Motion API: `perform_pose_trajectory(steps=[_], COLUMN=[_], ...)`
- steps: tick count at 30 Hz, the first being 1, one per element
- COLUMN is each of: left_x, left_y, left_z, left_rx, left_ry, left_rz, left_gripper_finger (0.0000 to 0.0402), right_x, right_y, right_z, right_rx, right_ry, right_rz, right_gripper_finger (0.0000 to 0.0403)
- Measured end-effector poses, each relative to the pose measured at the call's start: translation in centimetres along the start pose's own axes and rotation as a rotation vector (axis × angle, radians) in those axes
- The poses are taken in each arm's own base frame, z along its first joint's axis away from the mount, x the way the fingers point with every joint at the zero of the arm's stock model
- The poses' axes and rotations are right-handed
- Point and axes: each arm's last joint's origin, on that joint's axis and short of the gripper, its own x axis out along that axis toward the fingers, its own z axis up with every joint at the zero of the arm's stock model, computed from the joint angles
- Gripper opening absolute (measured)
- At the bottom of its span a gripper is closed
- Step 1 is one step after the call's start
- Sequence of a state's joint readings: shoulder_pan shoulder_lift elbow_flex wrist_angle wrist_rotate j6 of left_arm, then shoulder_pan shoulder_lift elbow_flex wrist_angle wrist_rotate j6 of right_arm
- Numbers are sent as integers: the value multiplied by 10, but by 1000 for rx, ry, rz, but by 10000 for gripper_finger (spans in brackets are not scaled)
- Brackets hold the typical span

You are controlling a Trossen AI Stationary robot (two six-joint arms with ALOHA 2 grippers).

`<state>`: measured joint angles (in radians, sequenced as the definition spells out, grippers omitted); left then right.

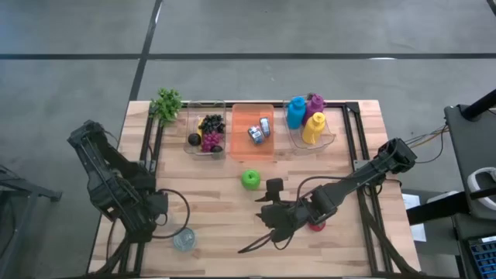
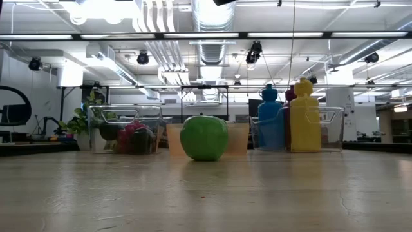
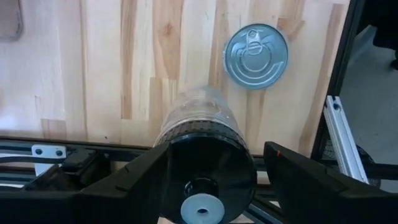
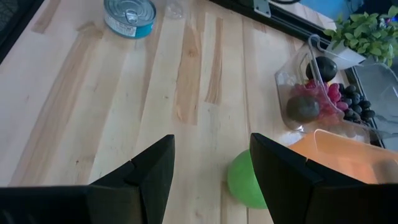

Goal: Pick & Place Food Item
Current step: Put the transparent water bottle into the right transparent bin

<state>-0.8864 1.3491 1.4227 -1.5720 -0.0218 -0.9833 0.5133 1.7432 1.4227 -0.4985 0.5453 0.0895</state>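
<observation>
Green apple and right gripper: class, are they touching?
Apart. The high view shows bare table between the green apple and the right gripper; in the right wrist view the apple lies ahead of the open fingers.

At the far edge of my worktop (image 1: 209, 225) sits a leafy green plant (image 1: 166, 103), just beside a clear bin (image 1: 206, 133) of dark fruit and grapes. An orange tray (image 1: 253, 130) holding small cans comes next, then a clear bin (image 1: 311, 124) with blue, magenta and yellow bottles.

Two dark jointed arms; black cables; angular matte fingers
</observation>
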Motion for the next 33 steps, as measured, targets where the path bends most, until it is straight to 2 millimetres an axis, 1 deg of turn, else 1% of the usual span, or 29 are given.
perform_pose_trajectory(steps=[10,20,24,33], left_x=[-9,-11,-11,-9], left_y=[-1,1,1,2], left_z=[0,-1,-1,-3], left_rx=[-8,-7,24,21], left_ry=[-12,-18,-11,-4], left_rz=[-41,-45,-51,-46], left_gripper_finger=[242,234,236,253], right_x=[0,0,0,4], right_y=[0,0,0,2], right_z=[2,2,2,-4], right_rx=[-9,-8,-4,-4], right_ry=[-16,-16,-16,-14], right_rz=[1,4,4,4], right_gripper_finger=[205,205,205,205])
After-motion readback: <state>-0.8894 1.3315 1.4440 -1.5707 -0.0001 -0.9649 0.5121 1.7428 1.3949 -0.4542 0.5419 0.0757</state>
